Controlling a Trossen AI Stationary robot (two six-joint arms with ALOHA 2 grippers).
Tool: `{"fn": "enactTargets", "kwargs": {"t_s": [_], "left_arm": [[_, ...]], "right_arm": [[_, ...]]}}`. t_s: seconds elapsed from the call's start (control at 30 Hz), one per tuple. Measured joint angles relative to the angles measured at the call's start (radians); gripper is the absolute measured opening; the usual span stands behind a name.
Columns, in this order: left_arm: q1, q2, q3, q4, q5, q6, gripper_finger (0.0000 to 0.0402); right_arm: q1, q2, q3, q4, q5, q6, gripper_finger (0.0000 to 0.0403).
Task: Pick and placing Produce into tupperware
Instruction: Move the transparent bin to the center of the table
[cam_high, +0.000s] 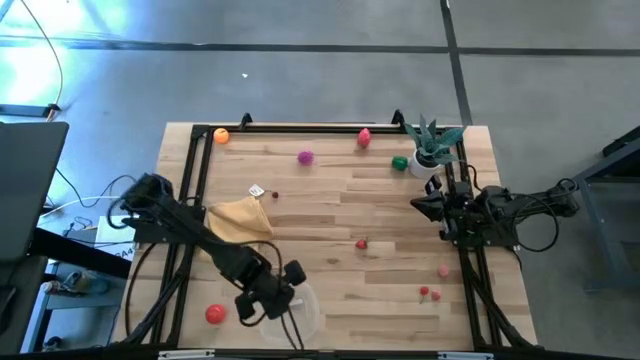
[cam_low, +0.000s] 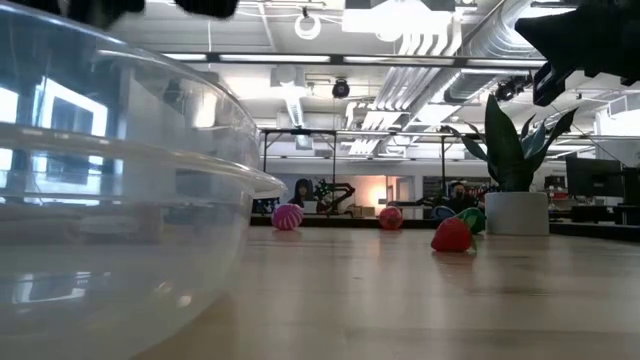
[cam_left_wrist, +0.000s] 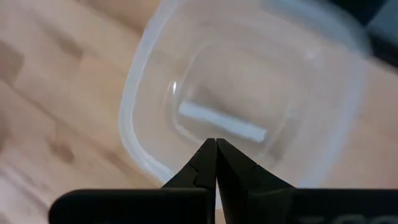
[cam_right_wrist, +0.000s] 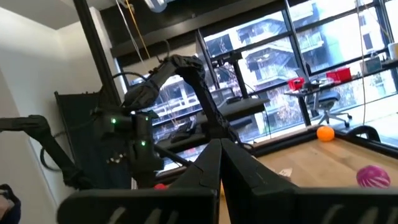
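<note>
Clear tupperware nearest the low camera, filling that view's near side; in the high view seated at the table's front edge, empty. Left gripper poised directly above it, fingers pressed together, holding nothing. Right gripper parked at the table's right edge beside the potted plant, fingers likewise closed and empty.

Produce all outside the container:
- red piece just left of the tupperware
- orange piece at far left corner
- magenta-purple piece and red piece along far edge
- green piece just beside the plant pot
- small red piece mid-table
- pink piece and red cherries toward right front

Mustard-yellow cloth lying partly under the left arm.
</note>
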Motion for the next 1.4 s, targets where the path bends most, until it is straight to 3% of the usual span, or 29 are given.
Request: {"fn": "enactTargets", "kwargs": {"t_s": [0.57, 1.23, 1.4], "left_arm": [[0.046, 0.197, -0.001, 0.065, -0.094, -0.026, 0.0001], [0.29, 0.21, 0.0, 0.247, -0.054, 0.226, 0.0001], [0.335, 0.217, 0.0, 0.304, 0.016, 0.262, 0.0001]], "right_arm": [[0.0, 0.0, 0.0, -0.031, 0.0, 0.0, 0.0], [0.0, 0.0, 0.0, -0.054, 0.001, -0.002, 0.0], [0.0, 0.0, 0.0, -0.054, 0.001, -0.002, 0.0]]}}
